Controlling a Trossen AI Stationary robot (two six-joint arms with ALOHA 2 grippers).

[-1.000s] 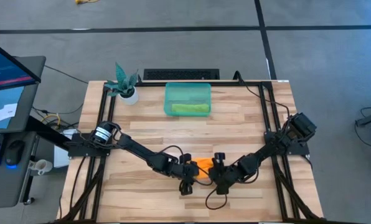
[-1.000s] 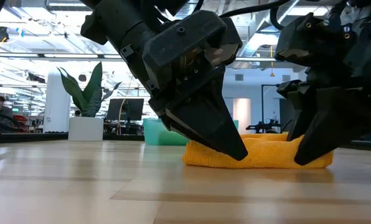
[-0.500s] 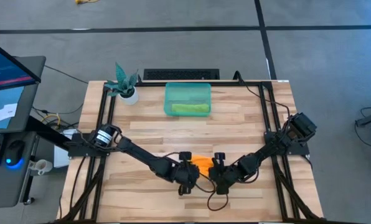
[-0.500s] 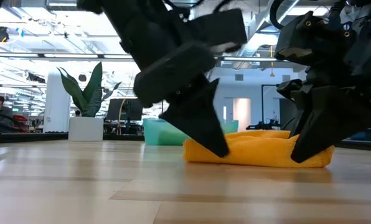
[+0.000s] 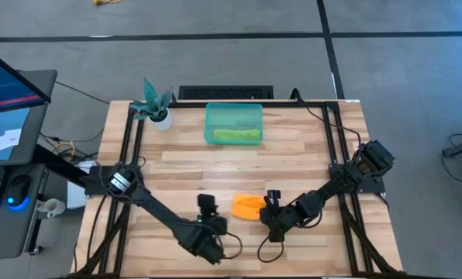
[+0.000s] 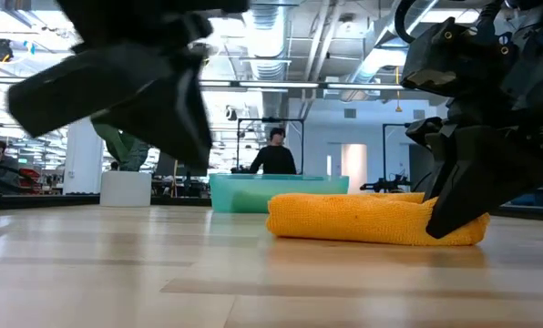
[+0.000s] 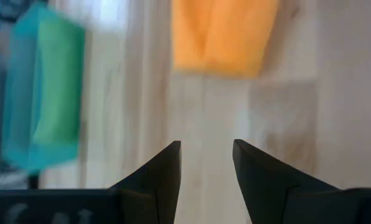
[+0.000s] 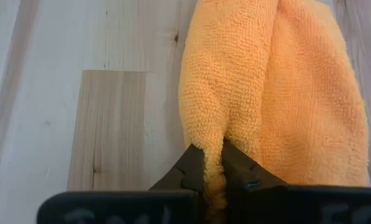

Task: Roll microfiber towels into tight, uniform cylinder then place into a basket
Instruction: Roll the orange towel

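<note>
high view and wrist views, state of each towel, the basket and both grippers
orange towel: folded on the table, one edge pinched
green towel: rolled, in the basket
basket: upright, holding the green towel
right gripper: shut on orange towel
left gripper: open, empty, off the towel

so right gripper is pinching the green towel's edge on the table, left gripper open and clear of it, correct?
Wrong colour. The right gripper is shut on the edge of the orange towel, as the right wrist view shows. The green towel already lies in the basket. The rest holds: the left gripper is open and off the towel.
</note>
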